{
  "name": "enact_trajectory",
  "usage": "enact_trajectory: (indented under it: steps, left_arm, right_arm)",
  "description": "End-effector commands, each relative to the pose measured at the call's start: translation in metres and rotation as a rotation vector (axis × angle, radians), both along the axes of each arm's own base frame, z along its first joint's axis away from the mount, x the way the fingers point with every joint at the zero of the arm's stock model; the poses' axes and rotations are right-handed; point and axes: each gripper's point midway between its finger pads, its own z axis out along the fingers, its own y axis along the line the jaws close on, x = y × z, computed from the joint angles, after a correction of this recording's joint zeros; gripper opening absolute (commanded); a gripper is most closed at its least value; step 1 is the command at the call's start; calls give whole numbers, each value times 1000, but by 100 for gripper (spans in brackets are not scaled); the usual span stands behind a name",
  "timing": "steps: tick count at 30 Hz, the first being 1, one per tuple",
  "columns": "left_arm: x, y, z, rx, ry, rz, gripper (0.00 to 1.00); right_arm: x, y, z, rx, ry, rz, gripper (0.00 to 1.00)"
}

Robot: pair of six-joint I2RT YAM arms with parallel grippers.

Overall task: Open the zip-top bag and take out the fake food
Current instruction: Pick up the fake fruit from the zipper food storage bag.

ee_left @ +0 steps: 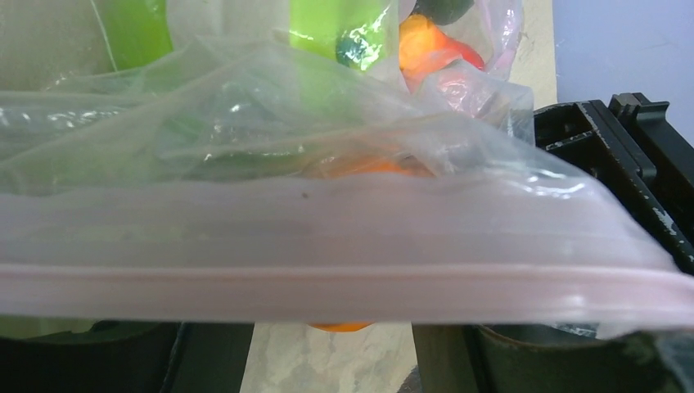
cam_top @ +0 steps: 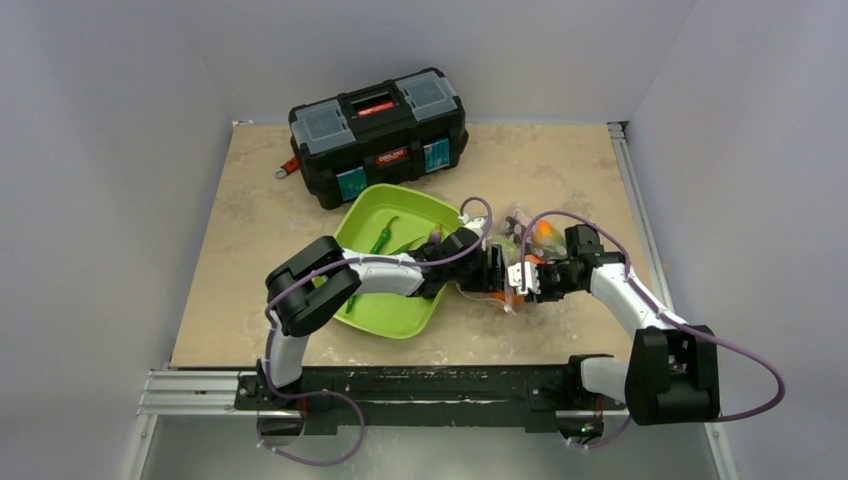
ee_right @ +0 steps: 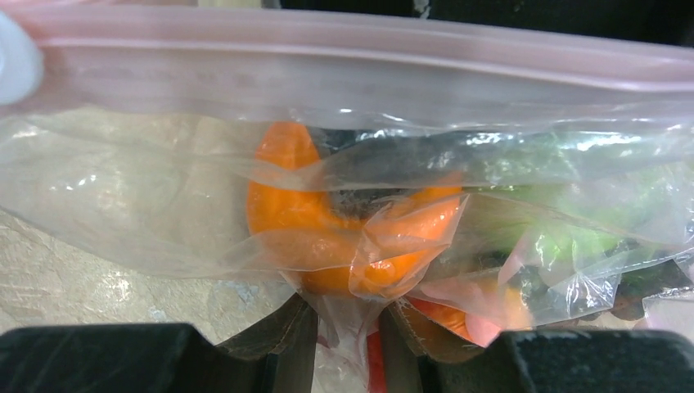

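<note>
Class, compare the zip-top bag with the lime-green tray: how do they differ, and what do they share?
The zip-top bag is clear, crinkled film; the tray is opaque lime-green. The bag has a pink zip strip at its mouth; the tray is open-topped. The bag's fake food looks orange and green; the tray's visible pods are green. Both hold toy produce.

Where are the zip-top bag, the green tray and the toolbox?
zip-top bag (ee_left: 327, 291), left wrist view, on its pink zip strip.
green tray (cam_top: 410, 208), top view, bare floor near its far rim.
toolbox (cam_top: 372, 104), top view, centre of the lid, on the handle.
</note>
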Motion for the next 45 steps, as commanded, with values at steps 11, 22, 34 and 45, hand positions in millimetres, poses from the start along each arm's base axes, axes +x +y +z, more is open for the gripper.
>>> enact_trajectory:
  steps: [11,22,34,45]
  left_arm:
    - [-4,-8,6,-29,33,-9,23]
    - [-2,14,45,-4,-122,-20,0]
    - [-17,41,79,28,-208,-61,0]
    - [-20,61,98,1,-210,-60,0]
  right_arm:
    - [3,27,14,102,-5,20,28]
    - [12,27,23,131,-1,-61,35]
    - [28,15,25,127,-31,-206,44]
    - [36,2,20,92,-35,-276,22]
